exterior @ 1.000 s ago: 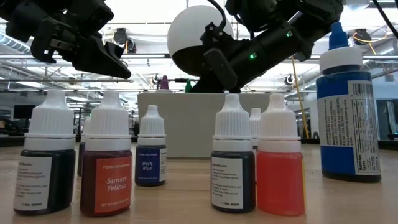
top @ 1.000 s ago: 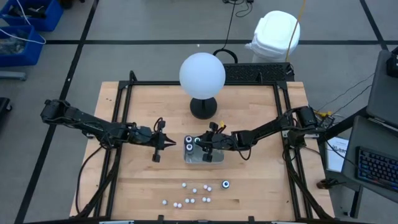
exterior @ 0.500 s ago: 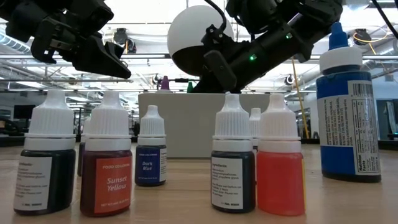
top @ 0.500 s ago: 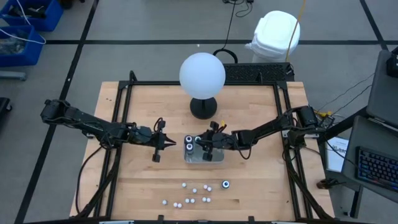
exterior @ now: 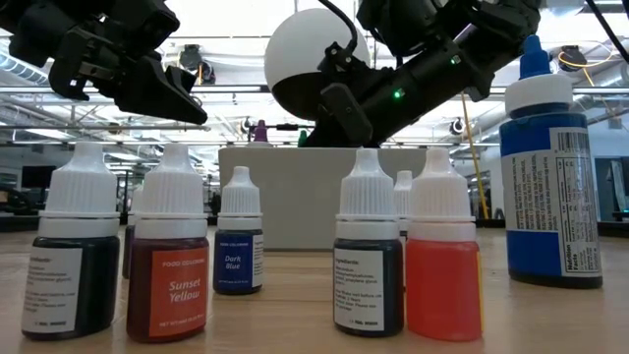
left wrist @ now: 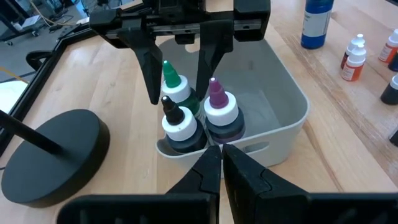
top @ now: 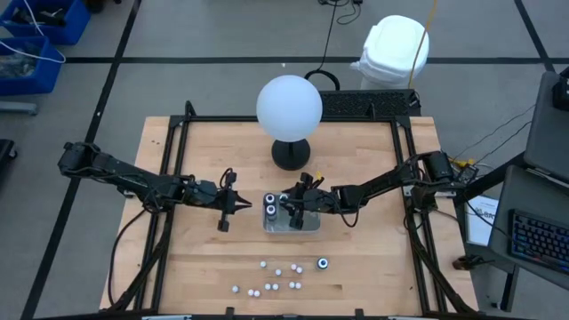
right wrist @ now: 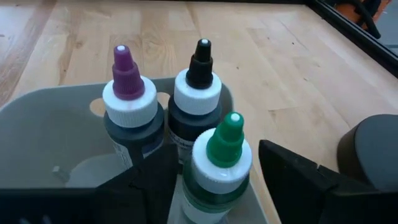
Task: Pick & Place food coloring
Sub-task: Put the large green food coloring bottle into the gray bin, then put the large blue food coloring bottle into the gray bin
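Observation:
A pale tray (top: 307, 224) sits mid-table and holds three dark food coloring bottles standing upright: green-tipped (right wrist: 221, 163), black-tipped (right wrist: 198, 93) and purple-tipped (right wrist: 129, 99). My right gripper (left wrist: 180, 74) reaches into the tray from the table's right. It is open, one finger on each side of the green-tipped bottle (left wrist: 174, 87), with a gap showing. My left gripper (top: 242, 205) hovers shut just left of the tray. Several small white-capped bottles (top: 276, 276) and a blue one (top: 323, 264) stand near the front edge.
A white globe (top: 289, 107) on a black round base (top: 291, 153) stands just behind the tray. Black frame rails (top: 169, 160) run along the table's sides. In the low view the loose bottles (exterior: 169, 246) and the tall blue bottle (exterior: 550, 177) stand in the foreground.
My right gripper has opened around the green-tipped bottle, which stays standing in the tray. Neither arm has shifted otherwise.

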